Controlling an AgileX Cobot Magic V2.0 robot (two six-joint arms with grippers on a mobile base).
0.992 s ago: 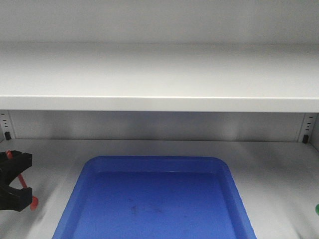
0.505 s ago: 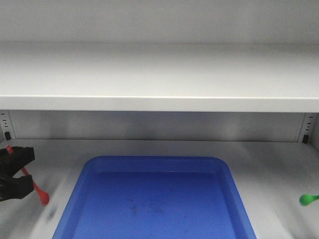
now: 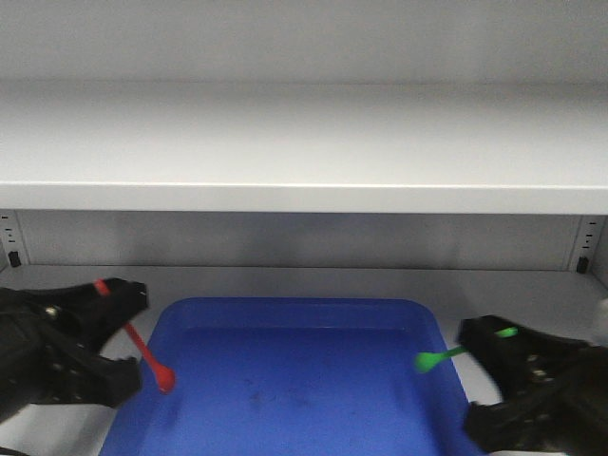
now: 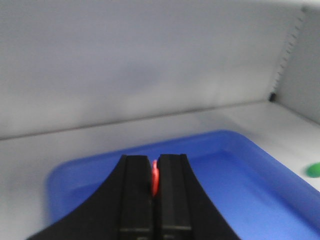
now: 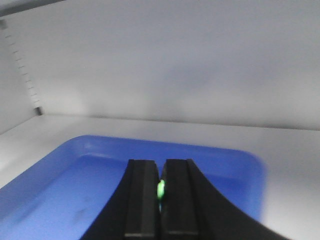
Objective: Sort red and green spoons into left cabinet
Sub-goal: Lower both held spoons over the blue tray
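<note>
Inside the pale grey cabinet (image 3: 304, 237), a blue tray (image 3: 294, 313) lies on the floor under a shelf. My left gripper (image 3: 119, 318) is shut on the red spoon (image 3: 142, 353), whose bowl hangs over the tray's left rim. In the left wrist view the red spoon (image 4: 155, 177) shows as a sliver pinched between the black fingers (image 4: 137, 195). At the tray's right edge my right gripper (image 3: 494, 344) is shut on the green spoon (image 3: 432, 360), its bowl pointing inward over the tray. A green sliver of that spoon (image 5: 160, 190) sits between the right fingers (image 5: 142, 200).
A white shelf (image 3: 304, 152) spans the cabinet above the tray. Peg-hole rails run down both side walls (image 3: 9, 237) (image 3: 589, 242). Grey cabinet floor (image 3: 532, 294) borders the tray on the left, right and behind.
Both arms have moved inward toward the tray. The left gripper with the red spoon came right to the tray's left rim; the right gripper with the green spoon entered from the right edge.
</note>
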